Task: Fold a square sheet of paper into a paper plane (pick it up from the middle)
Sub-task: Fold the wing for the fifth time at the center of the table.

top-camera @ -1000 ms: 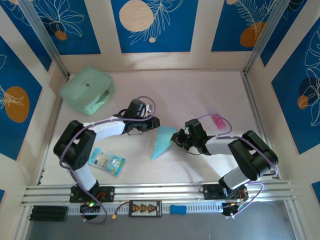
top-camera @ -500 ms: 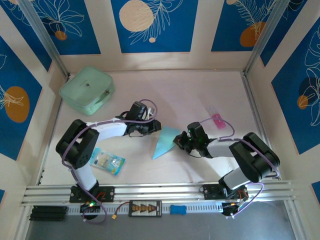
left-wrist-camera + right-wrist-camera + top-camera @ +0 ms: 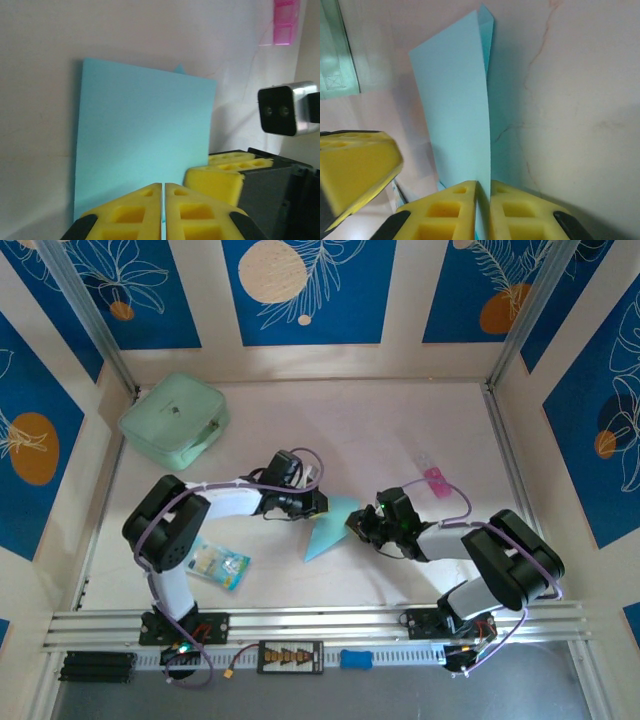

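The square sheet of paper (image 3: 325,530) is light blue and folded double; it is a flat panel, not a paper plane shape. It stands on edge between my two grippers at mid table. My left gripper (image 3: 322,504) is shut on its upper edge, and a thin blue line shows between the yellow pads (image 3: 164,192) below the sheet (image 3: 145,130). My right gripper (image 3: 357,527) pinches the opposite edge. The sheet (image 3: 455,110) runs up from between those pads (image 3: 482,187), which stand almost together with a sliver of gap on one side.
A mint-green pouch (image 3: 173,420) lies at the back left. A printed blue-and-white packet (image 3: 213,562) sits by the left arm's base. A small pink item (image 3: 435,478) lies to the right, behind the right arm. Walls with blue panels close in the table.
My left gripper has moved right and toward the sheet and has closed on its edge. The right gripper has stayed on the sheet, its pads a touch looser.
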Controlling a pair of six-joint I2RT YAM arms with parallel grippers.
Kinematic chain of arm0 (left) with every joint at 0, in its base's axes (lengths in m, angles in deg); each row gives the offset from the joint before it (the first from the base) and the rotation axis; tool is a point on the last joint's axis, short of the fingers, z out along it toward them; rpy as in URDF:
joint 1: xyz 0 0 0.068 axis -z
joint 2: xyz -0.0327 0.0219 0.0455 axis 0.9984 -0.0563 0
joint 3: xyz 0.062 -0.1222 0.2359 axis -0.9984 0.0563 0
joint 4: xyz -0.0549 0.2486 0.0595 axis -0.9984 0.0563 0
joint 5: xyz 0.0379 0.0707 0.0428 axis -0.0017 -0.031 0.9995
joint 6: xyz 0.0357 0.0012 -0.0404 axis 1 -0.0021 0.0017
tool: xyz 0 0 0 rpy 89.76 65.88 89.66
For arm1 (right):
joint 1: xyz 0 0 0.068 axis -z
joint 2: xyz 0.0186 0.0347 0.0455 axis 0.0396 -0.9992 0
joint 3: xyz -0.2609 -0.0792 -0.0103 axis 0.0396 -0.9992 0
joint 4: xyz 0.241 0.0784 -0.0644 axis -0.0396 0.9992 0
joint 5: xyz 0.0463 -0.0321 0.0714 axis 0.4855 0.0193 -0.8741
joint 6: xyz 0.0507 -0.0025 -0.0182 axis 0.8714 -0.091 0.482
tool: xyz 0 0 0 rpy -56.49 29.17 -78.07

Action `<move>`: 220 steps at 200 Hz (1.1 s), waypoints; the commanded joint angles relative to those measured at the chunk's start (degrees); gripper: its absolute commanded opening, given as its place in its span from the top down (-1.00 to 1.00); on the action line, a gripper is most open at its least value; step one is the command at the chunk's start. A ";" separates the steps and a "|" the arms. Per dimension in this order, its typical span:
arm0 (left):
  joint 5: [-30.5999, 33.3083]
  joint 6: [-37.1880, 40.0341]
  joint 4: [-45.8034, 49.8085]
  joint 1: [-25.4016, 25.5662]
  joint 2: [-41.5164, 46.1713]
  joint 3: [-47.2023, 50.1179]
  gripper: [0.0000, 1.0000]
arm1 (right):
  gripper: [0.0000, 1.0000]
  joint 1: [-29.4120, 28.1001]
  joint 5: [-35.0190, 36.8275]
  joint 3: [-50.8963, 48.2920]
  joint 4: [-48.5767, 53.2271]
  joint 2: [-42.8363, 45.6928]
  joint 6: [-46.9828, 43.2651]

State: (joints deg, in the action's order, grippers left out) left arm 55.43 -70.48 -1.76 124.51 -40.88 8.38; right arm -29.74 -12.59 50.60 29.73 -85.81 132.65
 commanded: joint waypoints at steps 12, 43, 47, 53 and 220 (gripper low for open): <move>-0.53 0.92 1.15 0.61 -2.90 -1.50 0.81 | 0.65 0.53 -3.33 0.17 -2.71 -1.01 -1.41; 0.35 1.73 2.45 0.59 -4.22 -1.36 0.83 | 0.59 0.81 -4.69 0.66 -4.50 -3.07 -1.19; 0.27 1.71 2.31 0.61 -4.39 -1.18 0.83 | 0.58 0.96 -4.92 0.70 -4.75 -3.28 -1.26; 0.15 1.63 2.04 0.62 -4.58 -0.99 0.83 | 0.57 1.11 -5.33 0.81 -5.06 -3.67 -1.37; 0.19 1.99 -0.15 0.58 -2.48 0.05 0.83 | 0.79 5.03 -13.33 4.60 -4.66 -7.87 -6.45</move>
State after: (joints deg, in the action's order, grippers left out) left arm 55.41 -69.85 -0.98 124.57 -45.29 8.29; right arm -25.06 -24.66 54.60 24.84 -93.99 127.34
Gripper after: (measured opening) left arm 0.080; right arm 0.129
